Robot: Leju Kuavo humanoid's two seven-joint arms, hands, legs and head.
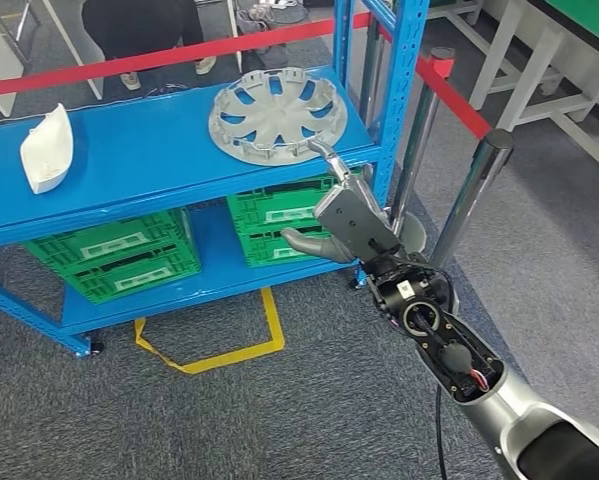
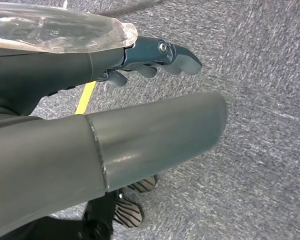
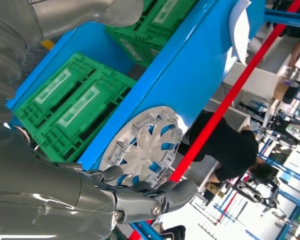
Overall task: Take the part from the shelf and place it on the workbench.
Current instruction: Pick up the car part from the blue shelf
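A silver wheel cover (image 1: 278, 113) lies flat on the upper blue shelf (image 1: 152, 150), near its right end. My right hand (image 1: 346, 212) reaches up in front of the shelf edge, fingers spread and empty, its fingertips (image 1: 323, 149) just at the cover's near rim. The right wrist view has the wheel cover (image 3: 146, 145) beyond my fingers (image 3: 167, 192), with no gap seen between them. My left hand (image 2: 156, 55) hangs over grey carpet, fingers loosely extended, holding nothing.
A white curved part (image 1: 47, 150) lies at the shelf's left. Green crates (image 1: 119, 250) (image 1: 281, 215) fill the lower shelf. Blue uprights (image 1: 394, 90) stand right of the cover. A red barrier tape (image 1: 152, 58) runs behind, a person (image 1: 141, 30) beyond it. Chrome posts (image 1: 473, 190) stand at right.
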